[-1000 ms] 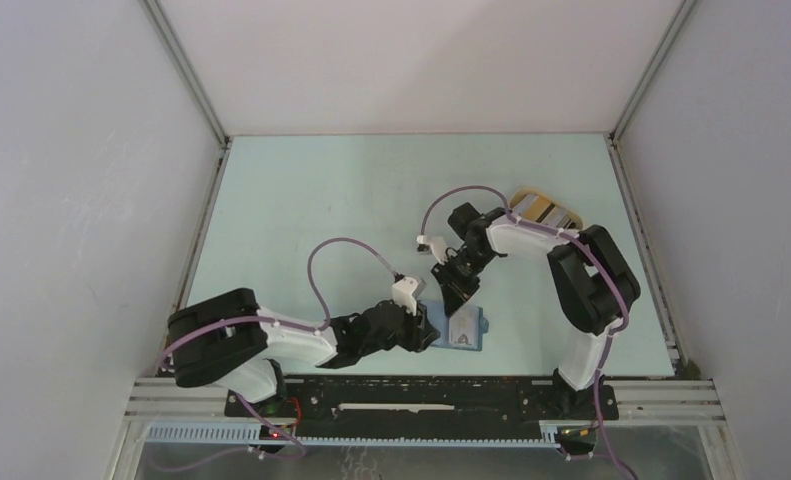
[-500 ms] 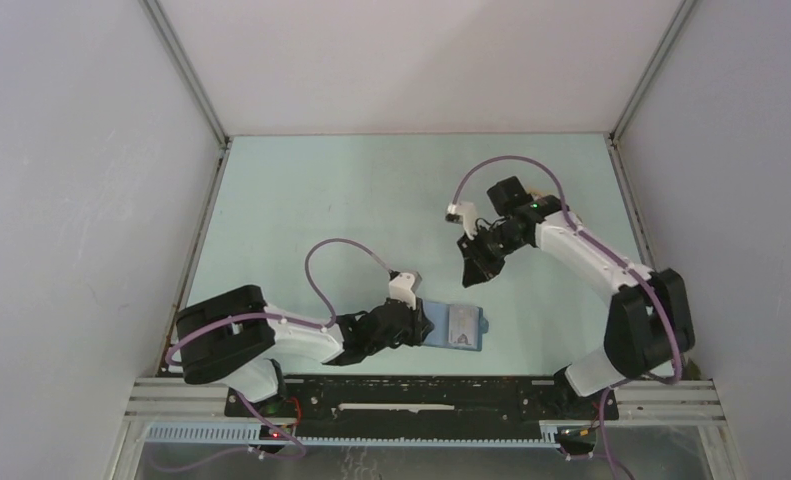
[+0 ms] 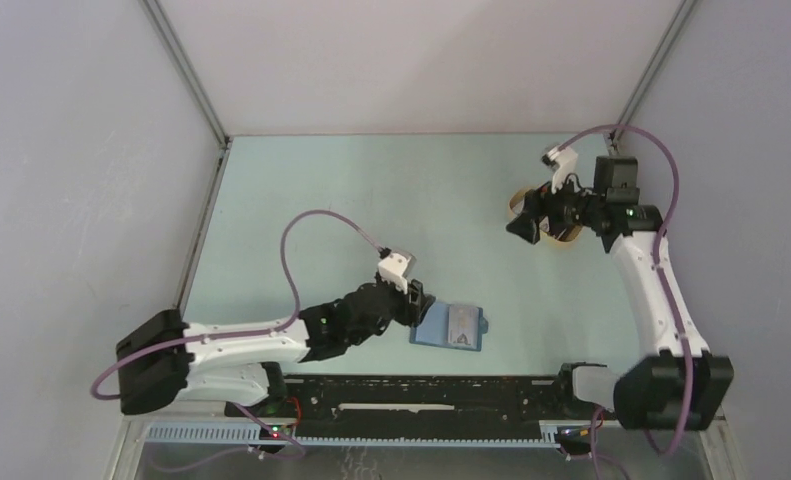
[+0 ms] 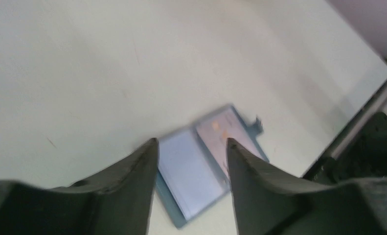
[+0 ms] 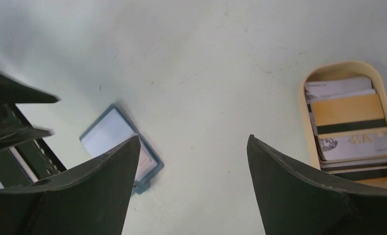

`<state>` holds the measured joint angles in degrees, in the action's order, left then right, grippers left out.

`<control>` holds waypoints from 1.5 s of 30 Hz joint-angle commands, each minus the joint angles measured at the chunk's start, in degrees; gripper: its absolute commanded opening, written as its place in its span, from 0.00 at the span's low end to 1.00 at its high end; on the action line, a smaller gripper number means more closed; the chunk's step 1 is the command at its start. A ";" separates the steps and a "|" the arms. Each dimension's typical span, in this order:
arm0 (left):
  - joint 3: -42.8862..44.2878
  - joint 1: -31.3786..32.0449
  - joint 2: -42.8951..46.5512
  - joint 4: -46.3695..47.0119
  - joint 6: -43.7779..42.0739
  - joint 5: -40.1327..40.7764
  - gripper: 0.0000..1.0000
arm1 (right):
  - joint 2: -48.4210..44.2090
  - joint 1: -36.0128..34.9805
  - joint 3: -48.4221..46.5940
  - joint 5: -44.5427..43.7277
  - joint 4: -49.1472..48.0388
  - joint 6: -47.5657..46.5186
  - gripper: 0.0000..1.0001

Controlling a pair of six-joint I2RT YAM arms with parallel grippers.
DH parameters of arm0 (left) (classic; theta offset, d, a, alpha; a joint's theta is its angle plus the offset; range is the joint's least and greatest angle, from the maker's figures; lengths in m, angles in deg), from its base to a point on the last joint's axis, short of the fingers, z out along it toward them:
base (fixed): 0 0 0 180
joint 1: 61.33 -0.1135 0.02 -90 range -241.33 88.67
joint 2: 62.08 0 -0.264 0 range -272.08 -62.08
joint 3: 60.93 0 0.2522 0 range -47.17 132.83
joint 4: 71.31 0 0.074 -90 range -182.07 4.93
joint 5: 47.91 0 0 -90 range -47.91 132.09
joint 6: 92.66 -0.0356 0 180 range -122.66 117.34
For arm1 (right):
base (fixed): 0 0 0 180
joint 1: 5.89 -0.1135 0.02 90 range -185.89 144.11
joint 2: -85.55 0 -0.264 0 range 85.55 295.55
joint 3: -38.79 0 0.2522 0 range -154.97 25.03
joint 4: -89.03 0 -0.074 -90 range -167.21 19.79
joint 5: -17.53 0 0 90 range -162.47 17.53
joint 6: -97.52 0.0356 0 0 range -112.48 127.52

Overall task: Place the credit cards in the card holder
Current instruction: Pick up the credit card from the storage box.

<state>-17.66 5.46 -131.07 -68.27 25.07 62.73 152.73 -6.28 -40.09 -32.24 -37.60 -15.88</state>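
The teal card holder [image 3: 451, 326] lies open and flat near the table's front edge, with a whitish card [image 3: 462, 328] in its right half. In the left wrist view, which is blurred, the card holder [image 4: 201, 169] shows between and below my fingers. My left gripper [image 3: 417, 301] stands open well above its left edge, holding nothing. More credit cards [image 5: 350, 129] are stacked in the tan tray [image 5: 303, 105]. My right gripper [image 3: 527, 226] hangs wide open and empty beside that tray [image 3: 563, 241], far from the card holder [image 5: 114, 134].
The left arm's dark body [image 5: 8, 122] shows at the left edge of the right wrist view. The black base rail [image 3: 421, 392] runs just in front of the card holder. Grey walls close the table on three sides.
My right arm swung from above the card holder to the far right by the tray, and its jaws opened wide. My left jaws opened over the holder's left edge.
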 commanded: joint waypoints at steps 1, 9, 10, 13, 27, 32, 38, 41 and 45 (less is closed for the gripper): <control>5.28 -2.19 7.17 3.37 -19.22 6.83 0.67 | 8.50 7.86 -3.84 6.39 -5.50 12.42 0.88; 15.89 -14.15 8.04 9.68 -26.87 -7.42 1.00 | 18.49 17.20 -2.50 -1.64 -17.31 38.82 0.77; 19.00 -15.19 6.97 8.61 -28.12 -9.59 1.00 | 19.71 17.59 -2.48 -3.11 -17.91 40.64 0.77; 24.58 -16.33 3.28 4.44 -34.59 -13.10 1.00 | 22.32 18.42 -2.49 -8.59 -18.77 44.34 0.73; 16.07 -17.13 -8.61 13.83 -39.90 -16.60 0.97 | 34.42 21.84 -2.73 -8.26 -21.23 47.50 0.59; 18.59 -17.20 -10.11 9.97 -40.03 -17.03 0.97 | 37.39 21.84 -3.86 -7.40 -20.90 47.56 0.57; 18.34 -17.16 -10.45 9.99 -39.90 -17.13 0.97 | 39.35 21.83 -4.71 -6.75 -22.13 48.77 0.56; 18.44 -17.21 -10.55 9.75 -39.94 -17.13 0.97 | 40.31 21.75 -5.21 -5.47 -22.64 49.17 0.54; 18.53 -17.19 -10.71 9.45 -40.03 -17.31 0.97 | 40.93 21.65 -5.67 -3.65 -23.45 49.61 0.53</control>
<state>-2.33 -11.33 -141.91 -59.57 -13.71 46.25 193.21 15.52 -43.32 -38.55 -58.71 32.14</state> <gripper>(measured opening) 0.969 0.539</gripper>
